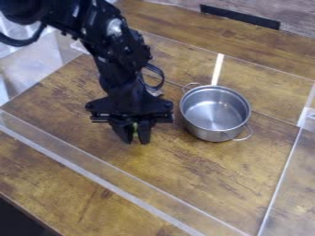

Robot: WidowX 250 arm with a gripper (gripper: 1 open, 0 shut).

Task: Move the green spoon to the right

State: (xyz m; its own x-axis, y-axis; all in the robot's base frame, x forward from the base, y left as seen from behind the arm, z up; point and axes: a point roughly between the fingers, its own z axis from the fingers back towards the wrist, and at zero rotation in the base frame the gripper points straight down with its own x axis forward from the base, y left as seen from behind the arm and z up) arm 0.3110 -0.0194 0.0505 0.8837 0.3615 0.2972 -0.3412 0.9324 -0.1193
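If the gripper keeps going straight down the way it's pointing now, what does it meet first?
Probably the green spoon, a sliver of which shows between the fingers of the gripper; then the wooden table. Contact is unclear.

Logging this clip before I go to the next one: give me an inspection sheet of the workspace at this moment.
Surface: wooden table inside low clear walls.
Job's things: green spoon, only a yellow-green sliver showing between the gripper fingers, left of the steel pot.
Clutter: steel pot, upright, empty; thin pale stick lying behind it.
Gripper: gripper pointing down at the table, fingers close around the green spoon; a firm hold cannot be confirmed.
Cables: black cable looped at the wrist.
Surroundings: dark bar at the far edge.
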